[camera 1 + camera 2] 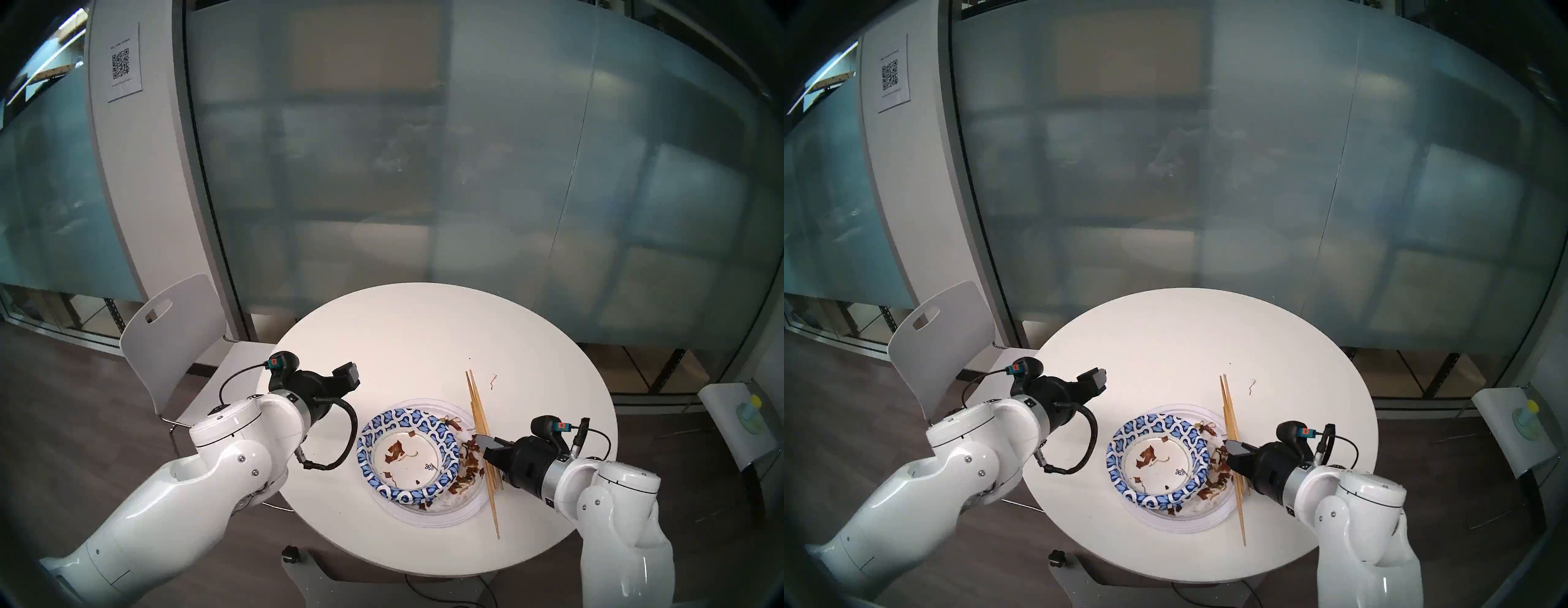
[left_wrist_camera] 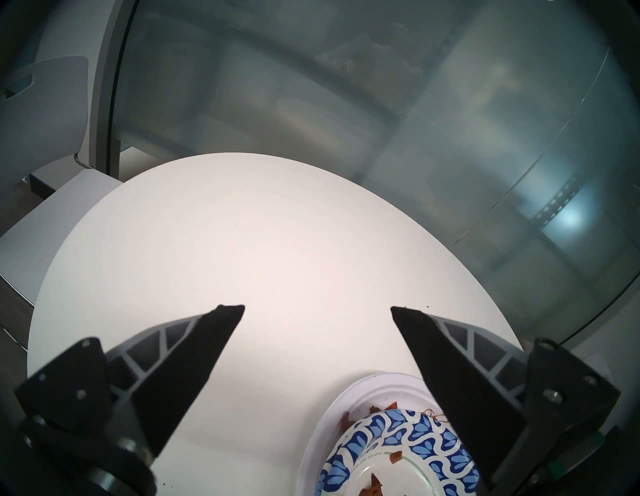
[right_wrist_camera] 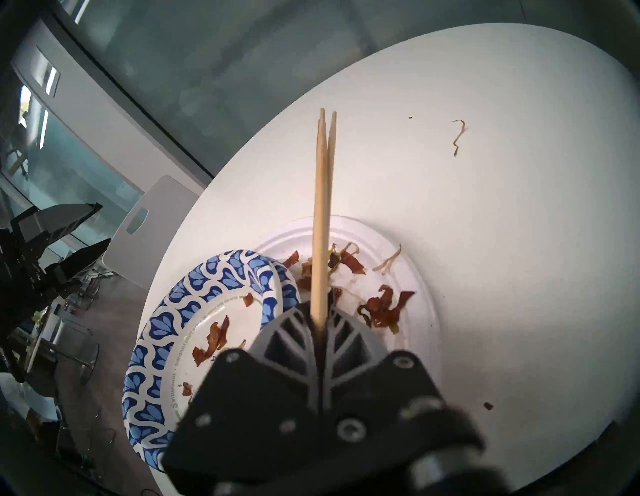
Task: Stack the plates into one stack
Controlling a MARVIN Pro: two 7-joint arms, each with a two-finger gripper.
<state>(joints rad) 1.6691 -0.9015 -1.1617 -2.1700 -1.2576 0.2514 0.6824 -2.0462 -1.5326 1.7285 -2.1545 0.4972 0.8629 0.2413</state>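
Observation:
A blue-patterned plate (image 1: 369, 441) (image 1: 1119, 446) sits off-centre on a wide white plate (image 1: 449, 509) (image 3: 415, 287) near the front of the round white table (image 1: 424, 331). Brown food scraps (image 1: 469, 454) lie on both. My right gripper (image 1: 481, 438) (image 3: 320, 311) is shut on three wooden chopsticks (image 1: 477, 403) (image 3: 322, 207) over the white plate's right rim. My left gripper (image 1: 348, 378) (image 2: 317, 308) hangs open above the table's left part, left of the plates, with nothing between its fingers.
A white chair (image 1: 169, 331) stands behind the table on the left. A frosted glass wall runs close behind. A thin food strand (image 1: 493, 379) lies on the table right of the chopstick tips. A small side stand (image 1: 751, 407) is far right.

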